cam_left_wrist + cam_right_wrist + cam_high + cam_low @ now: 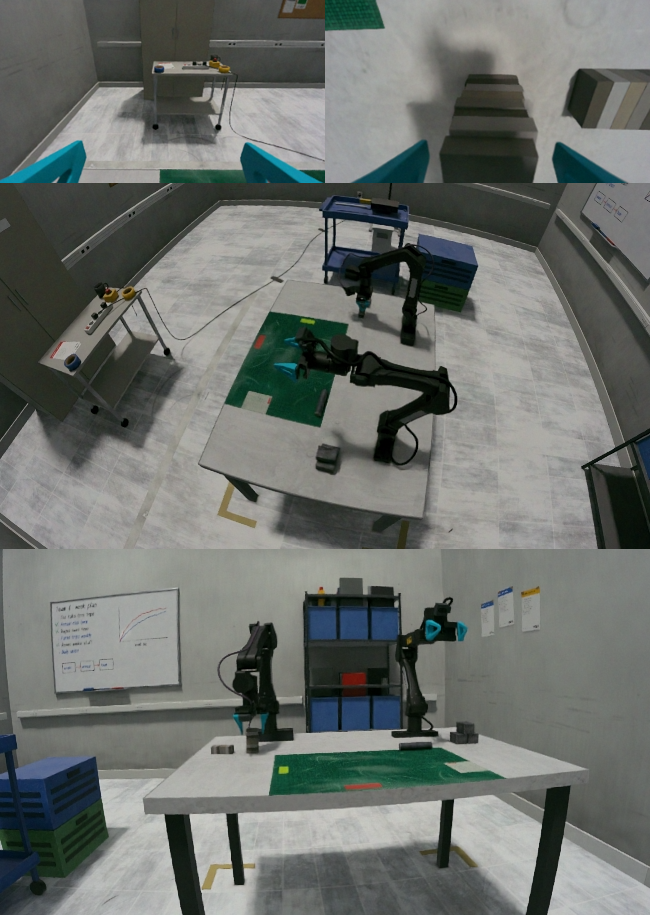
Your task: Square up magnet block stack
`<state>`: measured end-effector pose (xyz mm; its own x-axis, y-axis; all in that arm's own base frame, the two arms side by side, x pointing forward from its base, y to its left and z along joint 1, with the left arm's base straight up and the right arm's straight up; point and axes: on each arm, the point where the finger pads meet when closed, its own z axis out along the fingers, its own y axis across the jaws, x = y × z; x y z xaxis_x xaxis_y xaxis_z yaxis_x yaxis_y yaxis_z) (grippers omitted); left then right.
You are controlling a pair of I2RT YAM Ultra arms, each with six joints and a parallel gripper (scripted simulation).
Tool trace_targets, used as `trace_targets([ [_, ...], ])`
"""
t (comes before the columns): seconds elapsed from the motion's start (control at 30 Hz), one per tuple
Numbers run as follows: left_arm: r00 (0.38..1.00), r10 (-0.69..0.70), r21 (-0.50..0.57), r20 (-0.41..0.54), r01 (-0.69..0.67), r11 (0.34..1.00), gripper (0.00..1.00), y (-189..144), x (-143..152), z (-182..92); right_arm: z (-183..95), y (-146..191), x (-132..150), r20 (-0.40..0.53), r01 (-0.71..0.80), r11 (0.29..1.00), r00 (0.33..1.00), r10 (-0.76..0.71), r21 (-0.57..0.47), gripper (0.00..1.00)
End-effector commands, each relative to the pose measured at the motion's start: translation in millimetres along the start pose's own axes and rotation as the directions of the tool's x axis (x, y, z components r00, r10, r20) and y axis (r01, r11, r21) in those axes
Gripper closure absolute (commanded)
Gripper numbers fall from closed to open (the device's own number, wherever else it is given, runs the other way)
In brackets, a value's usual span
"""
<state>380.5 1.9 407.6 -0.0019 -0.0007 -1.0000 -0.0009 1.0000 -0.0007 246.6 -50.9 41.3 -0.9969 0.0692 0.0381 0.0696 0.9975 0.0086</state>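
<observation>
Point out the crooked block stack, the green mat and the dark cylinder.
crooked block stack (489, 127) (252, 741): right wrist, exterior; upper front faces
green mat (280, 353) (370, 769): top, exterior; bare middle
dark cylinder (321, 403) (415, 746): top, exterior; its side
</observation>
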Motion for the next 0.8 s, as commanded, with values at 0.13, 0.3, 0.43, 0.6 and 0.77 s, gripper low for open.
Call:
trace_targets([
  [0.13,1.0,0.008,0.001,0.027,-0.008,1.0,0.0,-2,-18,-9,-4,0,-11,0.047,0.005,1.0,0.999,-0.005,-0.003,0.23],
  [0.3,1.0,0.008,0.001,0.027,-0.008,1.0,0.0,-2,-18,-9,3,4,8,-0.045,-0.01,1.0,0.999,0.009,-0.021,0.23],
  [0.43,1.0,0.008,0.001,0.027,-0.008,1.0,0.0,-2,-18,-9,20,0,-7,0.036,0.02,1.0,0.999,-0.02,0.015,0.23],
  [0.6,1.0,0.008,0.001,0.027,-0.008,1.0,0.0,-2,-18,-9,8,0,-16,0.042,0.005,1.0,0.999,-0.005,-0.005,0.23],
  [0.77,1.0,0.008,0.001,0.027,-0.008,1.0,0.0,-2,-18,-9,6,-2,-18,0.051,0.002,1.0,0.999,-0.001,-0.004,0.23],
])
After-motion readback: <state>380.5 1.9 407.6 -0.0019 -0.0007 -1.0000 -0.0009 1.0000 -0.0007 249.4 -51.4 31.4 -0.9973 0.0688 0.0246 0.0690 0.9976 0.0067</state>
